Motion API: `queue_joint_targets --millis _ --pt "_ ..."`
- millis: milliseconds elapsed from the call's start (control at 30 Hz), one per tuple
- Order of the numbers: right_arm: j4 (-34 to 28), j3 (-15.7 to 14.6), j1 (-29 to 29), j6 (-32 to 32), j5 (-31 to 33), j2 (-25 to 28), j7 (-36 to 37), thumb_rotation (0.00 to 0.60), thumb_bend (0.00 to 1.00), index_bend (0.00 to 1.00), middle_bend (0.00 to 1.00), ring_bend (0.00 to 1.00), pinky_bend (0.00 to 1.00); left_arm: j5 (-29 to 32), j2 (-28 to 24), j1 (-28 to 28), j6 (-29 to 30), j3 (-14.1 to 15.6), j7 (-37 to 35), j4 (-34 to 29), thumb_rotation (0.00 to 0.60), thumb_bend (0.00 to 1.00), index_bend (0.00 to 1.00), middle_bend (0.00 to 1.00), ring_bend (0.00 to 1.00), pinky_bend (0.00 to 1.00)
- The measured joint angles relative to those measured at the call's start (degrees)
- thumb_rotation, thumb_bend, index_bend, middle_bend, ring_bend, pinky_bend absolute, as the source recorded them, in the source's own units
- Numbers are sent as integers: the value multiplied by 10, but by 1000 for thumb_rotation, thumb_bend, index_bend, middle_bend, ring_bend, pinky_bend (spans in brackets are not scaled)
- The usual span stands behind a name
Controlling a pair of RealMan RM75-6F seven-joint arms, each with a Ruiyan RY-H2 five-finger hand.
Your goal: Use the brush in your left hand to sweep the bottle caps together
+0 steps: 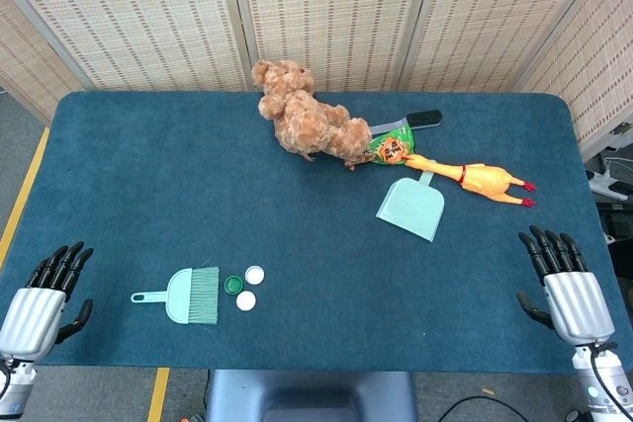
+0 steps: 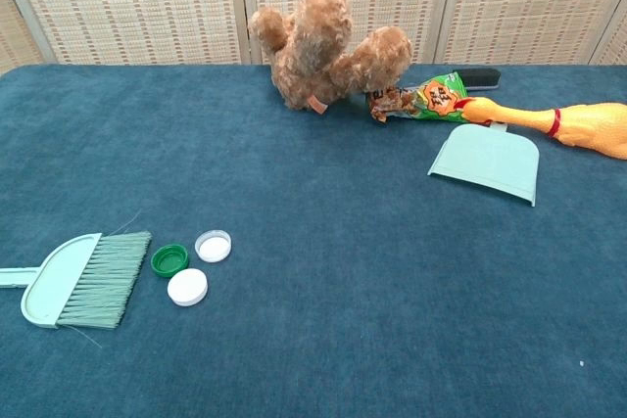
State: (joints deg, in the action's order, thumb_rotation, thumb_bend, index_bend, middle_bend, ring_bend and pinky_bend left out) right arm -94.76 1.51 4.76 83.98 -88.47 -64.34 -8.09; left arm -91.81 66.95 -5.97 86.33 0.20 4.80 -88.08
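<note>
Head view alone shows left hand (image 1: 45,298), right hand (image 1: 566,284): both empty, fingers spread.

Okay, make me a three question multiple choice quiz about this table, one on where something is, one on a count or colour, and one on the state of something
1. Where do the bottle caps lie?
A. Just right of the brush's bristles
B. Inside the dustpan
C. Under the teddy bear

2. How many caps are white?
A. None
B. Two
C. Four

3. What is the left hand doing?
A. Gripping the brush
B. Pressing on a cap
C. Holding nothing, apart from the brush

Answers:
1. A: the caps cluster beside the bristles of the brush, far from the dustpan and the teddy bear.
2. B: two white caps and one green cap.
3. C: the brush lies flat on the table with the hand off to its left.
</note>
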Motion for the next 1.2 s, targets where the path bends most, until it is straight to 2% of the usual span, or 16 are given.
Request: queue_joint_targets --millis 167,200,233,300,333,400,467,633,833,1033,1200 --pt "0 0 0 2 -4 0 1 600 197 0 0 0 0 -11 4 -3 0 1 1 -1 600 436 0 0 2 152" --pt "-1 -1 0 1 -4 1 1 600 197 0 0 0 0 -16 6 -5 1 2 0 0 600 436 11 25 46 195" --pt "-2 -1 0 1 -4 2 1 600 197 0 0 0 0 -24 10 -7 1 3 1 3 600 436 33 56 101 250" --pt "-2 -1 -1 2 -5 1 -1 600 197 0 0 0 0 -34 20 -11 2 3 9 8 600 436 130 197 362 511" --pt "-1 -2 -1 2 -5 1 -3 600 197 0 0 0 0 -37 28 -13 2 2 20 12 600 437 166 249 456 606" --pt "-2 -2 -1 0 -3 1 -6 600 197 0 0 0 0 -42 42 -17 2 0 44 20 600 437 208 315 579 710" --pt "-3 -1 -1 1 -2 1 -7 600 196 0 0 0 0 -50 61 -25 -6 1 81 30 600 437 220 320 628 737" --pt "-6 1 -7 21 -10 4 -6 600 197 0 0 0 0 -50 116 -46 -63 5 161 56 600 429 250 335 672 767" --pt "-9 3 -21 65 -34 17 18 600 197 0 0 0 0 -28 167 -65 -113 5 201 101 600 419 258 316 678 773" --pt "-11 2 -24 61 -34 25 28 600 196 0 0 0 0 -10 206 -75 -127 3 230 144 600 424 260 315 678 773" --pt "-15 1 -23 51 -30 28 27 600 196 0 0 0 0 -12 225 -77 -123 6 250 174 600 427 309 357 679 773"
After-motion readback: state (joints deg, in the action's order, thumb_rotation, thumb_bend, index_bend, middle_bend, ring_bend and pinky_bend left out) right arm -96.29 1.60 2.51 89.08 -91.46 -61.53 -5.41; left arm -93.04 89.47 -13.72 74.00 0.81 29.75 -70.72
